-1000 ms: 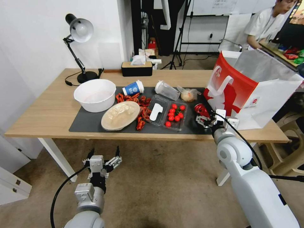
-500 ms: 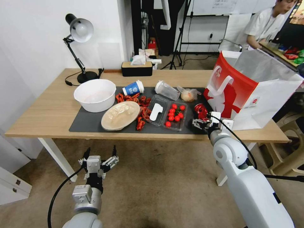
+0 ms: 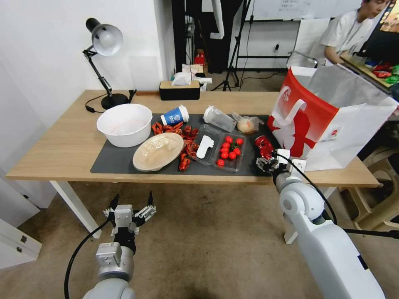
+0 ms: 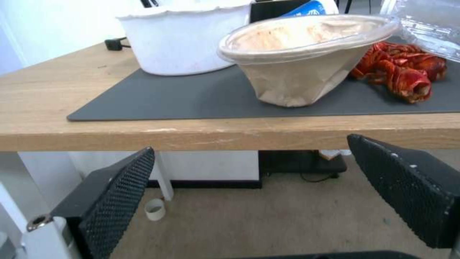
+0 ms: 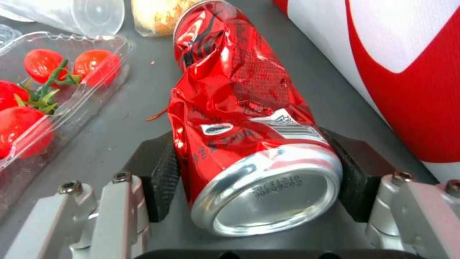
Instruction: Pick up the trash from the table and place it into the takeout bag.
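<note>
**Ana:** Since a second ago the right arm has come down onto the crushed can and shifted a touch, and the left arm has stayed at about the same height.

**Ben:** Biggest first: the table (image 3: 62, 153) carries the dark mat (image 3: 120, 164), and the takeout bag (image 3: 332, 120) stands at its three o'clock end, mouth open upward.

**Ana:** And the right gripper (image 5: 254, 169) is pinched on the crushed can (image 5: 239, 108), pads against both sides near its base. From the head camera the can (image 3: 263, 145) lies on the mat at five o'clock, just beside the bag's red wall.

**Ben:** To do this well, I'd say lift straight up before swinging toward three o'clock. That bag rim is tall, and a low sweep would likely catch the wall or the white handle (image 3: 291, 110).

**Ana:** The crumpled metal could slip, so a firm hold near the base looks wise.

**Ben:** Room's tight at nine o'clock of the can, where the tomato tray (image 3: 229, 151) sits near. Above is free.

**Ana:** The left gripper (image 3: 129, 211) hangs at seven o'clock in front of the table edge, fingers spread wide, idle. Blue cup (image 3: 174, 115), clear cup (image 3: 219, 118), wrapped bundle (image 3: 247, 123) and tan bowl (image 3: 158, 151) wait on the mat.
</note>
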Controlling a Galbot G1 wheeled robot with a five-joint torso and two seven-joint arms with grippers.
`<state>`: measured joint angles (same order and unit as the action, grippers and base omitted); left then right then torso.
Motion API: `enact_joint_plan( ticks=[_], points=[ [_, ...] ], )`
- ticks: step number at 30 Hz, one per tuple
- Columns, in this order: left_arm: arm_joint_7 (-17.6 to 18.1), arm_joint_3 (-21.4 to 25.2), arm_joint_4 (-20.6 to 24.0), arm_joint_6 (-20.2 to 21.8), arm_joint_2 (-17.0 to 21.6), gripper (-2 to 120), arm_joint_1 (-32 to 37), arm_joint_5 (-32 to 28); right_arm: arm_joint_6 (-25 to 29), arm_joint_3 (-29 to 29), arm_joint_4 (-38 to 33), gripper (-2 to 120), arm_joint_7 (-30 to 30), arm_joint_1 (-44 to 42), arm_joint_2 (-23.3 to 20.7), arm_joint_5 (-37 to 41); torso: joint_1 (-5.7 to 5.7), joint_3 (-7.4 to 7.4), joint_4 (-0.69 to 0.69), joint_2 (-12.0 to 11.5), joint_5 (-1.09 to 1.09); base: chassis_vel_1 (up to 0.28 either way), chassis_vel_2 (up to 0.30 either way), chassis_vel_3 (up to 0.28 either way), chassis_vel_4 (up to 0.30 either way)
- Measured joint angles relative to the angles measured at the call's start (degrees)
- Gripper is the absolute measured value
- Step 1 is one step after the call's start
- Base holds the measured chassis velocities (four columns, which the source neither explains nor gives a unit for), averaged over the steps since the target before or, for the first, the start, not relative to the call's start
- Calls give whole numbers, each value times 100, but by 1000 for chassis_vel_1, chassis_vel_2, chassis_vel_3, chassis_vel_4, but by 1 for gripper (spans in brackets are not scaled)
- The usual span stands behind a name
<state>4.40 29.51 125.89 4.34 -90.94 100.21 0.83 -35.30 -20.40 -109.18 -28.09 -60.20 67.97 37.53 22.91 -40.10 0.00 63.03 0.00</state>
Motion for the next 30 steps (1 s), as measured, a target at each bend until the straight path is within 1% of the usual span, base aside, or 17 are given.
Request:
enact_joint_plan(
  ticks=[7, 10, 13, 15, 16, 20, 21, 23, 24, 26, 30],
  points=[
    [1, -5, -14, -12, 1, 100, -6, 0, 63, 4, -90, 62, 42, -56, -2, -39, 0, 0, 0, 0, 1, 0, 0, 0, 0],
    [2, -7, -20, -14, 0, 100, -11, -1, 140, -9, -242, 60, 205, -114, -26, -140, 0, 0, 0, 0, 1, 0, 0, 0, 0],
    [4, -7, -21, -16, -2, 100, -15, -1, 272, -28, -534, 58, 493, -189, -94, -283, 0, 0, 0, 0, 0, 0, 0, 0, 0],
    [4, -7, -21, -16, -3, 100, -16, 0, 293, -30, -566, 58, 512, -194, -102, -292, 0, 0, 0, 0, 0, 0, 0, 0, 0],
    [4, -5, -20, -16, -4, 100, -16, -1, 380, -35, -721, 58, 599, -219, -139, -323, 0, 0, 0, 0, 0, 0, 0, 0, 0],
    [9, 12, -2, -26, -7, 100, -6, -1, 411, -35, -1154, 58, 838, -277, -239, -392, 0, 0, 0, 0, 0, 0, 0, 0, 0],
    [9, 12, -2, -26, -7, 100, -6, -1, 411, -35, -1154, 58, 838, -277, -239, -392, 0, 0, 0, 0, 0, 0, 0, 0, 0],
    [14, 24, 11, -40, -14, 100, 6, -1, 426, -45, -1430, 58, 1033, -314, -309, -448, 0, 0, 0, 0, 0, 0, 0, 0, 0],
    [14, 24, 11, -40, -14, 100, 6, -1, 426, -45, -1430, 58, 1033, -314, -309, -448, 0, 0, 0, 0, 0, 0, 0, 0, 0],
    [19, 36, 12, -63, -16, 100, 12, -2, 464, -69, -1643, 58, 1198, -317, -387, -448, 0, 0, 0, 0, 0, 0, 0, 0, 0],
    [23, 44, 11, -106, -13, 100, 18, -2, 524, -94, -1761, 58, 1259, -272, -454, -388, 0, 0, 0, 0, 0, 0, 0, 0, 0]
  ],
)
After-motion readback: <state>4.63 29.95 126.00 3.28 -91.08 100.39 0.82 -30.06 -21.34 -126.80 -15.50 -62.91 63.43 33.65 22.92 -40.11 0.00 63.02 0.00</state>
